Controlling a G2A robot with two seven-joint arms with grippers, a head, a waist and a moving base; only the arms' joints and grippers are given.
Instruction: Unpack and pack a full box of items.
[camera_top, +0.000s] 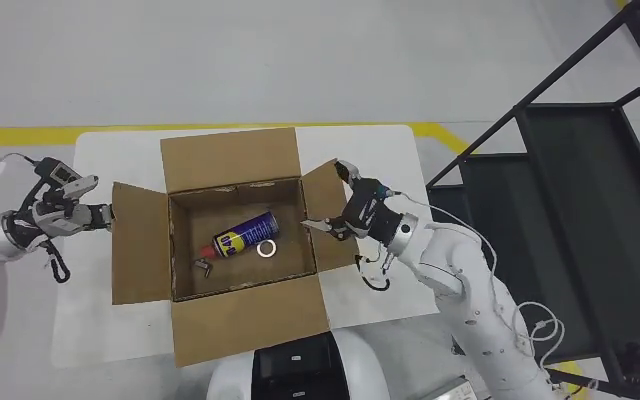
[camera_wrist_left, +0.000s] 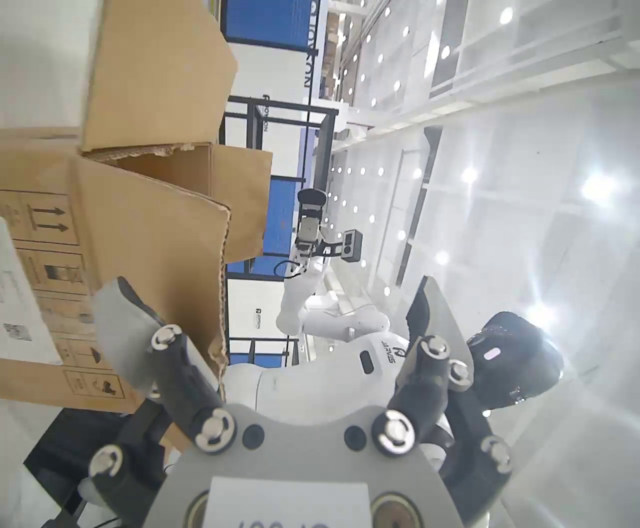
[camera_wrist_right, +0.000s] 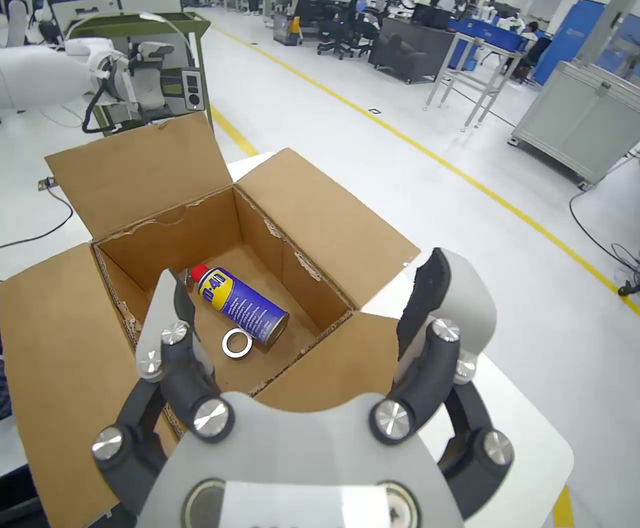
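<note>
An open cardboard box (camera_top: 232, 157) stands mid-table with all flaps folded outward. Inside lie a blue and yellow spray can (camera_top: 245, 238) with a red cap, a metal ring (camera_top: 267, 248) beside it, and a small metal piece (camera_top: 205, 266). My right gripper (camera_top: 335, 198) hovers open over the box's right flap; its wrist view looks down on the can (camera_wrist_right: 245, 307) and ring (camera_wrist_right: 238, 344) between its spread fingers (camera_wrist_right: 170, 300). At the box's left side my left gripper (camera_top: 100, 200) stands open and empty, next to the outer box wall (camera_wrist_left: 150, 240).
The white table (camera_top: 380, 150) extends a little beyond the box on each side, with edges close by. A black metal stair frame (camera_top: 560, 170) stands to the right of the table. A yellow line (camera_top: 60, 133) marks the floor behind.
</note>
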